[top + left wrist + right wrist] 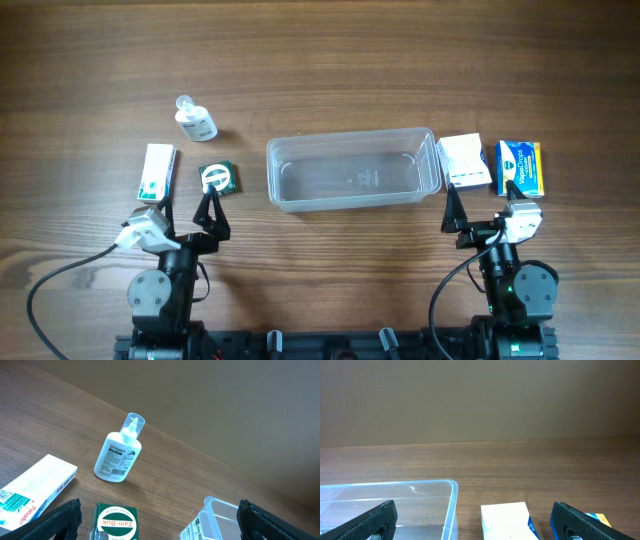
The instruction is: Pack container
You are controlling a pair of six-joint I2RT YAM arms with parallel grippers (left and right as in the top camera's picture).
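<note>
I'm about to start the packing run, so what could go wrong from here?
The small white plastic bottle lies on its side and may roll away from closing fingers. The white cardboard box sits close between the clear plastic rectangular container and the blue-and-yellow box, so the open right gripper could shove either one.

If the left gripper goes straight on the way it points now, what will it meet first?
Most likely the white bottle, further ahead of the left gripper; depth is unclear.

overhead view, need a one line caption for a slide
Empty clear container on a wooden table, with a white bottle and two small boxes to its left, two more to its right
</note>
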